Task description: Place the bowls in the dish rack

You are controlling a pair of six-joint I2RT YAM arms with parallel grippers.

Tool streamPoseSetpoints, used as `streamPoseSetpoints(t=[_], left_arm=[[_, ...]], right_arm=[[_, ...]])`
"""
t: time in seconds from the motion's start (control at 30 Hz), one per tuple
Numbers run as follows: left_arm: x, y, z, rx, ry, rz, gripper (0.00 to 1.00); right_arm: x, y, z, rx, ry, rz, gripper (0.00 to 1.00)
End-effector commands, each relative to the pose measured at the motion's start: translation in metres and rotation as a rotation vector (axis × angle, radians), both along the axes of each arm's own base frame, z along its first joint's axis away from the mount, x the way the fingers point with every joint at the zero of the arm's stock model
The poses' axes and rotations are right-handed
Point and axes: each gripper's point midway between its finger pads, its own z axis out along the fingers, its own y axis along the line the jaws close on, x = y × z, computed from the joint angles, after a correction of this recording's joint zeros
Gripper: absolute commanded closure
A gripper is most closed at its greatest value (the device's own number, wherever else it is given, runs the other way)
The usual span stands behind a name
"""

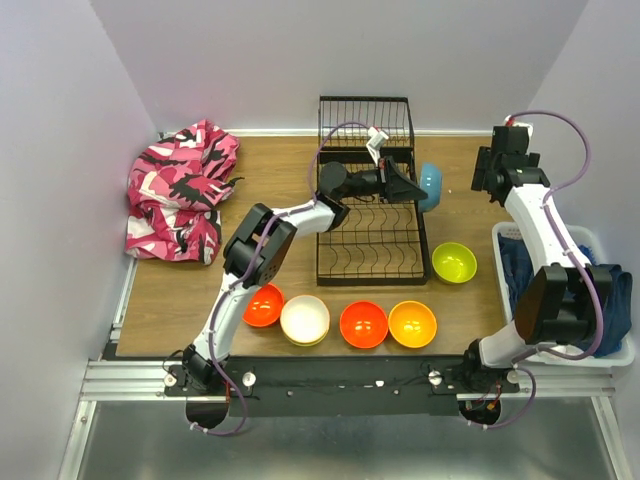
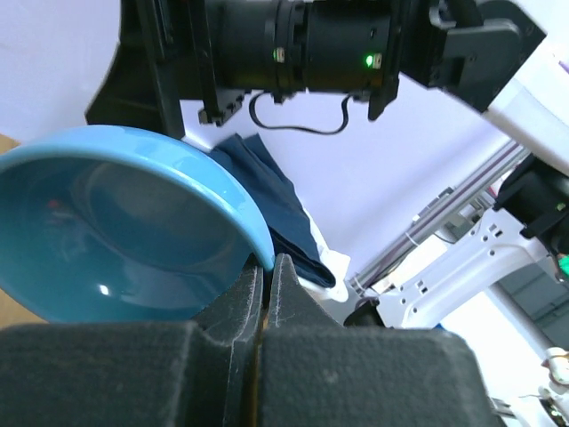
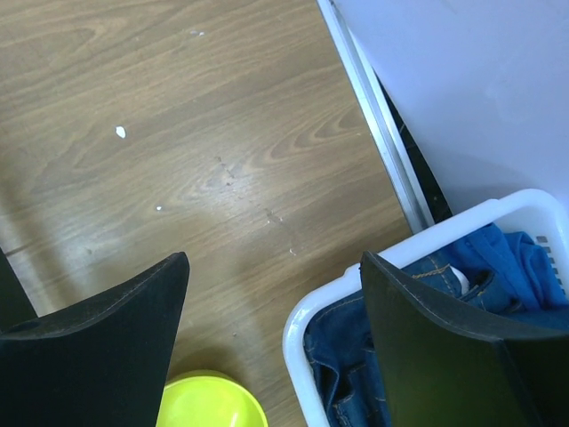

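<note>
Left gripper (image 1: 410,187) (image 2: 267,271) was clamped on the rim of the blue bowl (image 1: 431,186) (image 2: 116,231), its two fingers pressed close together with the bowl's edge pinched between them. It reached across the dish rack (image 1: 372,262) from the rack's left side, and the blue bowl hung tipped on edge just past the rack's right rim, about halfway along it; from above I could not tell whether it touched the wires.

The right gripper (image 1: 492,172) (image 3: 274,267) stood wide apart and held nothing, off to the right of the rack, above bare table (image 1: 270,170).

The lime green bowl (image 1: 454,262) (image 3: 213,405) sat on the table just beside the rack's near right corner. Four more bowls lay in a row in front of the rack's near end: the red bowl (image 1: 263,305), the cream-white bowl (image 1: 305,320), the orange-red bowl (image 1: 363,324) and the orange bowl (image 1: 412,323), running left to right.

The white basket (image 1: 612,357) (image 3: 311,311) of blue cloth (image 1: 515,262) (image 3: 498,258) stood well right of the rack, and a pink patterned cloth (image 1: 180,190) lay heaped well to its left.
</note>
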Motion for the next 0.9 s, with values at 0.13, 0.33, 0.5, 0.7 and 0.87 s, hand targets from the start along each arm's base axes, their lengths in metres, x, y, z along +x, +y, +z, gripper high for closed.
streamPoseSetpoints(t=[0.13, 0.33, 0.5, 0.7, 0.87], left_arm=[[-0.006, 0.005, -0.014, -0.068, -0.028, -0.027, 1.0], [0.0, 0.007, -0.029, -0.058, 0.033, 0.015, 1.0], [0.01, 0.005, -0.045, -0.042, 0.075, 0.065, 1.0], [0.023, 0.011, -0.067, -0.004, 0.146, 0.126, 1.0], [0.026, 0.011, -0.09, 0.046, 0.185, 0.141, 1.0]], right_arm=[[0.004, 0.001, -0.019, 0.006, 0.067, 0.014, 0.15], [0.007, 0.002, -0.028, 0.014, 0.088, 0.024, 0.15], [0.01, 0.003, -0.03, 0.016, 0.093, 0.026, 0.15], [0.008, 0.004, -0.035, 0.022, 0.107, 0.034, 0.15], [0.005, 0.007, -0.043, 0.035, 0.124, 0.042, 0.16]])
